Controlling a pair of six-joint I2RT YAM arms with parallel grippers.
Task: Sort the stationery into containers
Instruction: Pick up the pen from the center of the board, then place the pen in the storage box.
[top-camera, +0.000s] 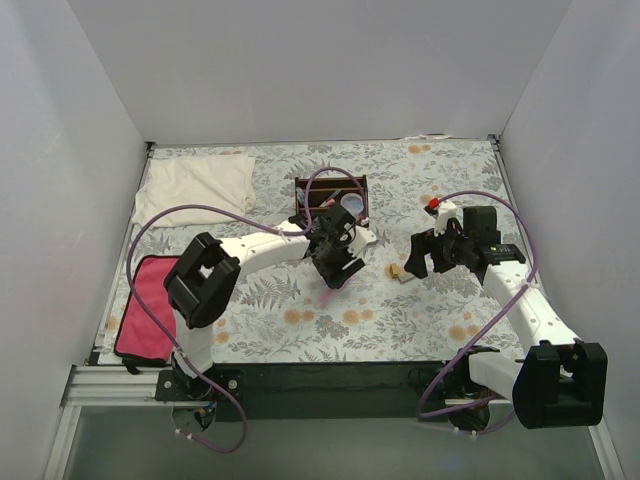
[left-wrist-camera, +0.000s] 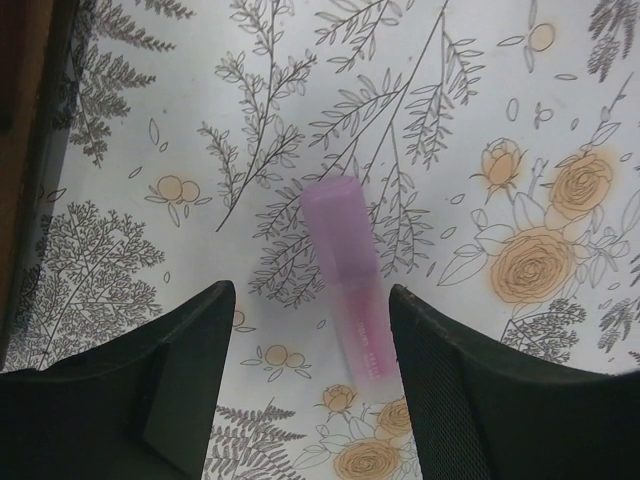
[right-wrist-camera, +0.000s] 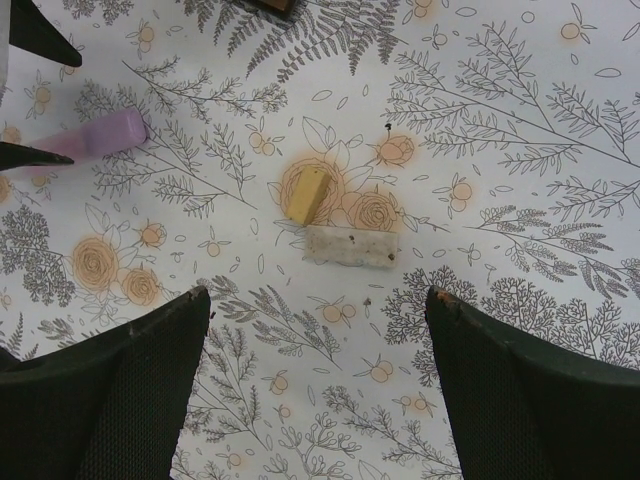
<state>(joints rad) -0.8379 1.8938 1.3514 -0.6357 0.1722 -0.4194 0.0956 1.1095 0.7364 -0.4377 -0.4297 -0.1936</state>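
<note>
A pale pink bar (left-wrist-camera: 350, 290) lies flat on the floral cloth between the open fingers of my left gripper (left-wrist-camera: 310, 293), nearer the right finger and not held. In the top view the bar (top-camera: 330, 296) lies just below the left gripper (top-camera: 340, 268). The dark brown organiser (top-camera: 330, 198) stands behind it, holding a bluish cup (top-camera: 352, 203) and some pens. My right gripper (right-wrist-camera: 318, 295) is open and empty above the cloth, short of a tiny tan block (right-wrist-camera: 307, 193) and a white speckled eraser (right-wrist-camera: 350, 247). The pink bar (right-wrist-camera: 95, 140) shows at the far left there.
A white folded cloth (top-camera: 195, 185) lies at the back left and a flat magenta object (top-camera: 145, 305) at the left edge. A small red object (top-camera: 433, 203) sits near the right arm. The organiser's edge (left-wrist-camera: 25, 150) is just behind the left gripper.
</note>
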